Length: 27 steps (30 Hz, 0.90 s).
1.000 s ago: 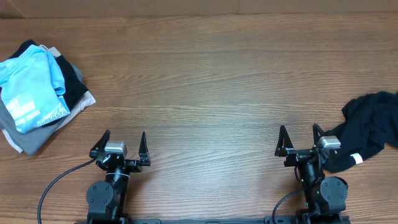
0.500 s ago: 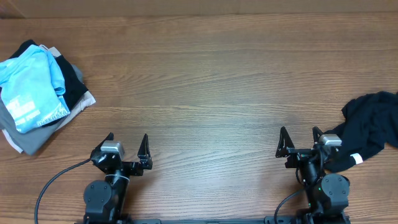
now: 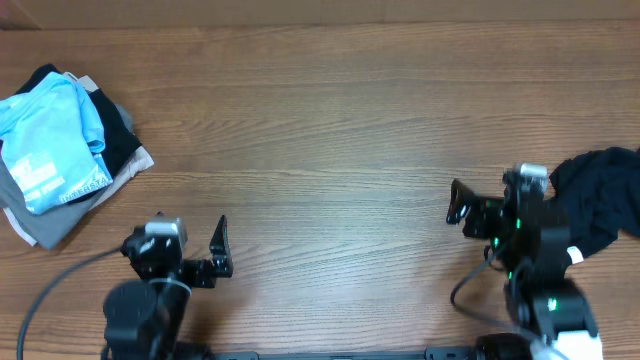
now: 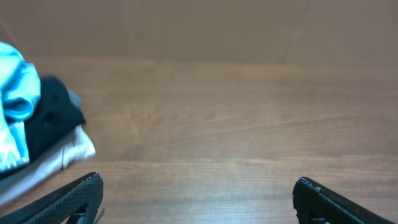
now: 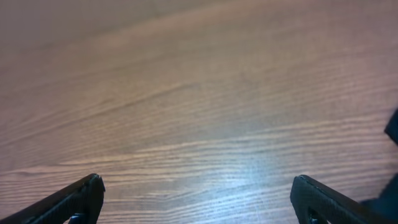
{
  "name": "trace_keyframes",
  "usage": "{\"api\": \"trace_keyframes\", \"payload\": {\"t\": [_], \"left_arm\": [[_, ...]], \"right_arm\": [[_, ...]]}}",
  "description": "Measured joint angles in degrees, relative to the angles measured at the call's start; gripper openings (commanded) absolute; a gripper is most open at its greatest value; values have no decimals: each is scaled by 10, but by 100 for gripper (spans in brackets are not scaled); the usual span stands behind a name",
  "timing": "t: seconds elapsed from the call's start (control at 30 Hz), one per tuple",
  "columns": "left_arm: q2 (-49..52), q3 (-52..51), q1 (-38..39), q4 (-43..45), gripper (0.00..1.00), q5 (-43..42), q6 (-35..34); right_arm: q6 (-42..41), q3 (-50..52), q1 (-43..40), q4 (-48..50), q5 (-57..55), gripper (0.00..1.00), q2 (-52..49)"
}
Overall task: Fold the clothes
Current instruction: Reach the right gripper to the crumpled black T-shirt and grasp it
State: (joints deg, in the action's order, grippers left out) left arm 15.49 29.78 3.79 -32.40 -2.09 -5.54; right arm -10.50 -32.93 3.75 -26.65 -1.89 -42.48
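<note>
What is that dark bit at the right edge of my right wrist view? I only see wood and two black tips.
Observer: It's a black T-shirt, lying crumpled at the right end of the table.
Operator: Are there any other clothes around?
Observer: Yes, there's a pile at the far left, with a light blue garment on top.
</note>
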Motion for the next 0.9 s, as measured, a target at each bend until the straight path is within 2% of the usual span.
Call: {"api": "trace_keyframes", "payload": {"t": [0.2, 0.3, 0.4, 0.53, 0.67, 0.9], "left_arm": [[211, 149, 0, -94, 100, 5, 1], [285, 208, 0, -125, 100, 7, 1], [338, 243, 0, -133, 100, 4, 2], [376, 250, 0, -141, 100, -9, 2], [400, 250, 0, -143, 100, -15, 2], [414, 250, 0, -130, 100, -20, 1]], "right_arm": [[0, -164, -26, -104, 7, 100, -178], [-7, -194, -30, -106, -21, 100, -211], [-49, -200, -59, -137, -81, 100, -240], [-114, -200, -139, -199, -143, 100, -306], [-151, -200, -210, -220, -137, 99, -374], [-134, -200, -226, -188, -49, 97, -483]]}}
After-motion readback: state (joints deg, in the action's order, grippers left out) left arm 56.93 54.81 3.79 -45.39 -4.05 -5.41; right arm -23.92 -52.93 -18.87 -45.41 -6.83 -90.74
